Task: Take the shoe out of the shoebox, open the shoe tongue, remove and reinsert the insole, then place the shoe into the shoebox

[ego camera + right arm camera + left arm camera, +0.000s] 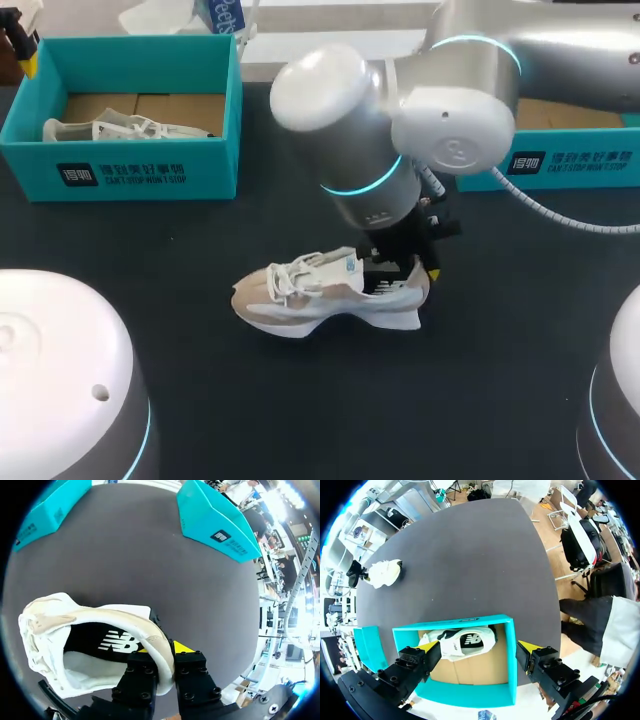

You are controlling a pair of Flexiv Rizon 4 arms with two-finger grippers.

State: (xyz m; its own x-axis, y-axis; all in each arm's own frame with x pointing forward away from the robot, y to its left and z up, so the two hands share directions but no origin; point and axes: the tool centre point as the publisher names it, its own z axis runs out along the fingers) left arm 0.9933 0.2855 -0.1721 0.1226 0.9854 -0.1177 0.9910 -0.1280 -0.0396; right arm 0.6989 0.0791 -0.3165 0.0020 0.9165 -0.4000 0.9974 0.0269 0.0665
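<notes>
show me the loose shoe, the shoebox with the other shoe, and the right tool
loose shoe (318,297), head view, side panel
shoebox (205,172), head view, front wall
right tool (163,650), right wrist view, between its tips

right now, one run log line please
right gripper shut on shoe heel | shoe just above table | left gripper open over shoebox | second shoe inside

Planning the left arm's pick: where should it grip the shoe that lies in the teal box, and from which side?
Grip the collar rim around the opening of the shoe, coming from straight above with one finger inside. The opening faces up, showing the dark insole, and the walls of the box seem to block a sideways approach. The left gripper hangs open over it.
</notes>
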